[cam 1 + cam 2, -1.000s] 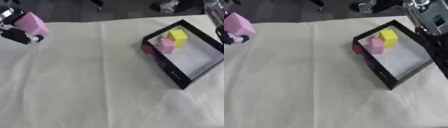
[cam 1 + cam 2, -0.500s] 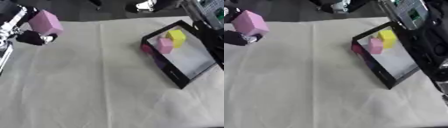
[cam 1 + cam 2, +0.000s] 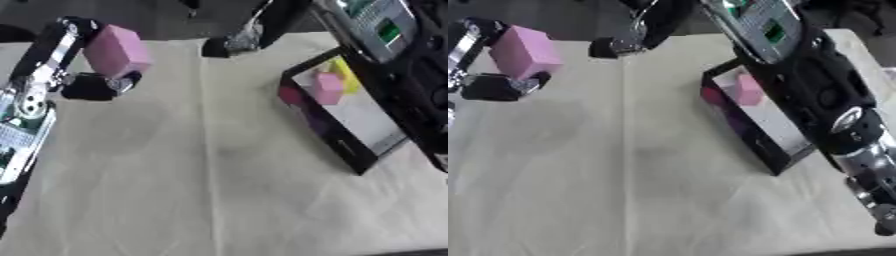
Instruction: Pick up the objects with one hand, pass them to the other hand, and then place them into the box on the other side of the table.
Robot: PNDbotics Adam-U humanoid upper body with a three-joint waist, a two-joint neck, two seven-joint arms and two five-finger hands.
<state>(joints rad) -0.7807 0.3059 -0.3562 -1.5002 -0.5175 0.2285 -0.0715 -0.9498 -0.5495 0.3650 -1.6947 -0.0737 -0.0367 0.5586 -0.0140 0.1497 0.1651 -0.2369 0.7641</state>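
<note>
The left hand [image 3: 83, 75] has swung in toward the box [image 3: 350, 150], fingers curled round the pink block [image 3: 115, 50], held above the cloth [image 3: 201, 190] well left of the box; the right hand [image 3: 636, 37] has come in beyond the box's far end, so the handover looks near; its fingers are wide open; its arm hides part of the box.
</note>
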